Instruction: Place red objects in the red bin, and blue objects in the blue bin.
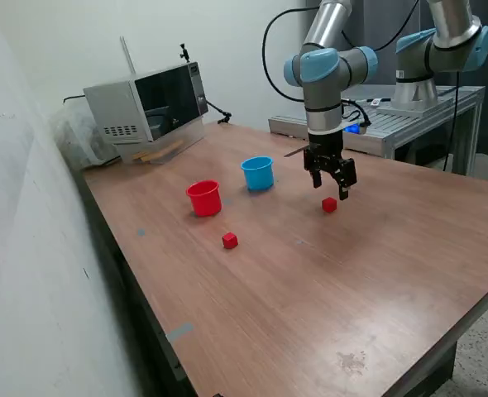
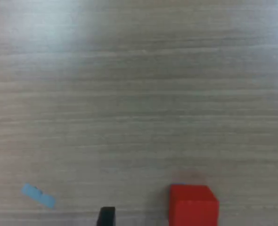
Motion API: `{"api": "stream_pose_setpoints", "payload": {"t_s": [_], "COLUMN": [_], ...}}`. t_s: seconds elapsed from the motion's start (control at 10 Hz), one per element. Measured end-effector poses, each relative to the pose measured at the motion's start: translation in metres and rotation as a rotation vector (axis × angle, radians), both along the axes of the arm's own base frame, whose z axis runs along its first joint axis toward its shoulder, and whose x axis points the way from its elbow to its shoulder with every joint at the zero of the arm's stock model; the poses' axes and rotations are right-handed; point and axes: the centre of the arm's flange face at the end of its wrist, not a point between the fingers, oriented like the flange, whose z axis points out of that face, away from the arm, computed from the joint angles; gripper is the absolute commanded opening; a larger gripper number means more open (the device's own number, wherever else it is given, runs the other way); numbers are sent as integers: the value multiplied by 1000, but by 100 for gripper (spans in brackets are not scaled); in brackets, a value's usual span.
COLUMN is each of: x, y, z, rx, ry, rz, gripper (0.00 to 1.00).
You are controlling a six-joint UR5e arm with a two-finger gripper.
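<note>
- The hand hangs open and empty just above a red cube on the counter.
- In the wrist view this cube is roughly centred between the fingers.
- Second red cube lies near the red cup; the blue cup could be knocked during carrying.
</note>
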Motion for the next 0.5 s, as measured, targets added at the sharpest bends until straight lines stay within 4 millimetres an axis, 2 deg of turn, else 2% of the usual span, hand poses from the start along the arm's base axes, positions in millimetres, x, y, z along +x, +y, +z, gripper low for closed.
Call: {"api": "stream_pose_setpoints", "payload": {"t_s": [0.3, 0.5], "x": [1, 3], "y": [-12, -17], "z": [2, -4], "rx": [0, 0], "ry": [12, 7], "rz": [22, 31], "gripper": [100, 100]}}
